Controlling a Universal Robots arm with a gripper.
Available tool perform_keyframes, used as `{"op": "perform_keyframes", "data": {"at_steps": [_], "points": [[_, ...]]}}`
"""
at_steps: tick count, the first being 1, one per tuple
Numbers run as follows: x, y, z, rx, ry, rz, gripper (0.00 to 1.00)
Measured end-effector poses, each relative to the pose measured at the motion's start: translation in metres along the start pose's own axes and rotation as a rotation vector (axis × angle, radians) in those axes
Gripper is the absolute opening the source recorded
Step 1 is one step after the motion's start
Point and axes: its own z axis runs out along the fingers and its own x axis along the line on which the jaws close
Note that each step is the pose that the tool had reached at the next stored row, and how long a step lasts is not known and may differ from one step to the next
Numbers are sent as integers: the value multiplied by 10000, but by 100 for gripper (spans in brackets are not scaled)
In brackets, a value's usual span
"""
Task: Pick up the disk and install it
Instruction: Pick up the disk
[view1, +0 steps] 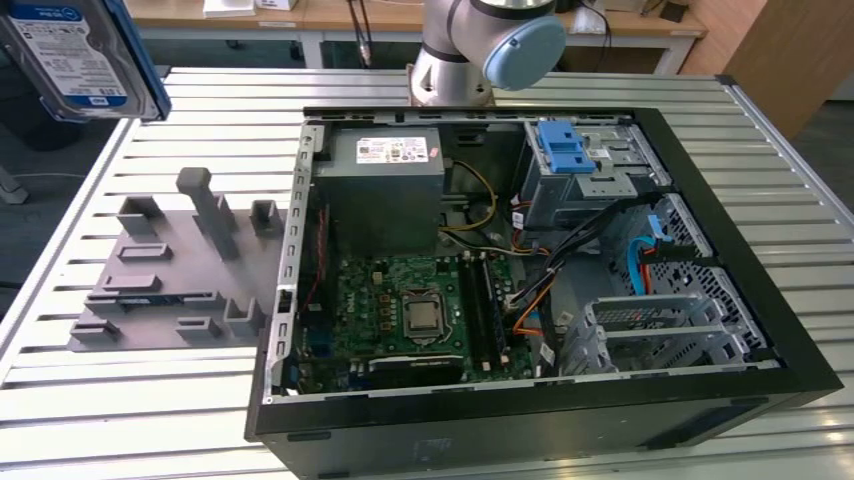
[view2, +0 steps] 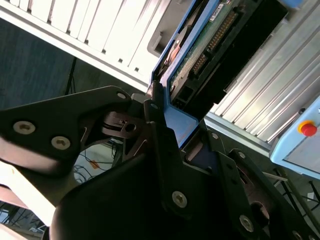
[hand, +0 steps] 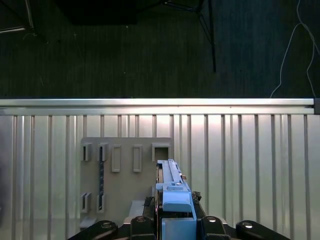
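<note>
The disk (view1: 78, 55) is a flat silver drive with a blue-and-white label and blue side rails. It is raised off the counter (view1: 134, 400) at the exterior view's far left, tilted, label towards that camera. In both wrist views it shows edge-on, a rail clamped in the tool (view2: 182, 132), with a green circuit board on one face.

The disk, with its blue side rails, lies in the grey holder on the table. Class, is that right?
No. The disk does not lie in the grey holder: the tool grips it, raised above the table, as the first wrist view shows. Its side rails are blue.
</note>
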Motion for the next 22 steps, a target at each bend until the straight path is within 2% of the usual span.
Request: {"op": "perform_keyframes", "data": {"at_steps": [22], "points": [[-10, 6, -275, 0, 0, 0, 36]]}}
